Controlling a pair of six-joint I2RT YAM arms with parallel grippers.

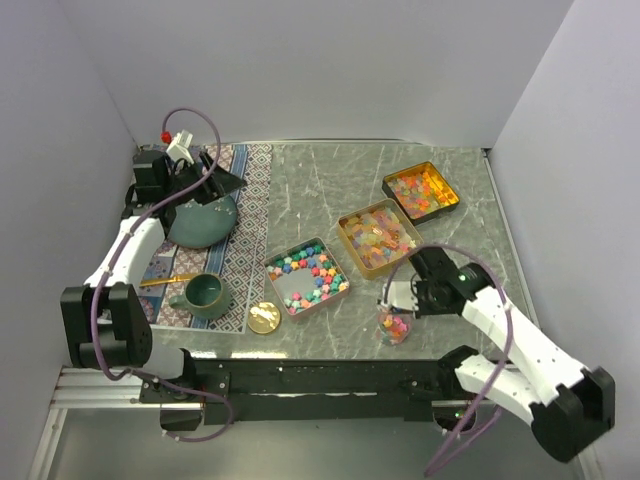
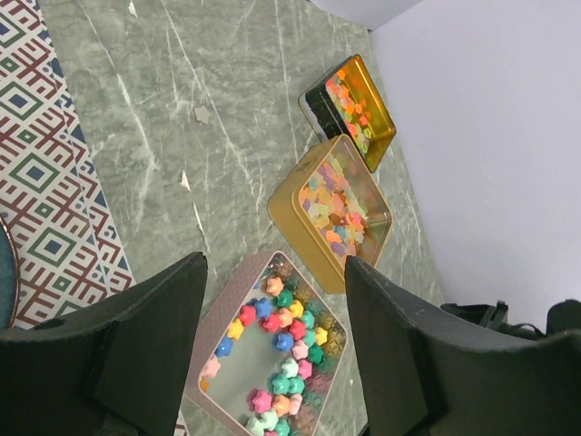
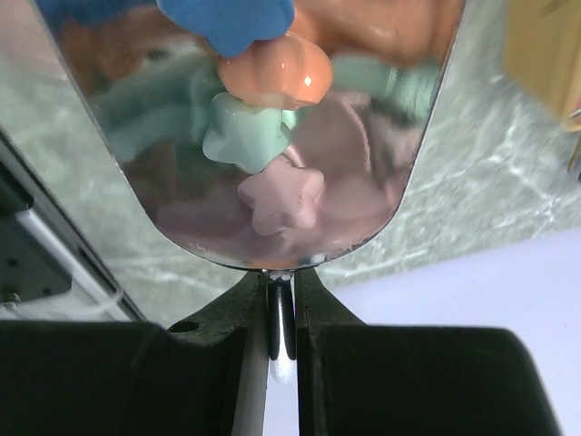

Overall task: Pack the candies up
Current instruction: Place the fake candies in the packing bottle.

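The candies fill three open tins: pastel stars in the pink tin (image 1: 308, 277) (image 2: 272, 363), pale pieces in the middle gold tin (image 1: 378, 238) (image 2: 334, 211), and orange gummies in the far gold tin (image 1: 421, 191) (image 2: 352, 107). My right gripper (image 1: 402, 298) (image 3: 280, 286) is shut on the thin handle of a shiny metal scoop (image 3: 254, 136). The scoop carries blue, orange, green and pink stars. It hangs over a small clear container (image 1: 396, 325) that holds a few candies. My left gripper (image 1: 215, 182) (image 2: 272, 272) stands open and empty, high over the patterned mat, looking down at the pink tin.
On the patterned mat (image 1: 247, 225) at the left lie a teal plate (image 1: 203, 222), a teal cup (image 1: 205, 295) and a gold spoon (image 1: 165, 280). A round gold lid (image 1: 264, 317) sits by the mat's near corner. White walls close in the marble table (image 1: 320, 190).
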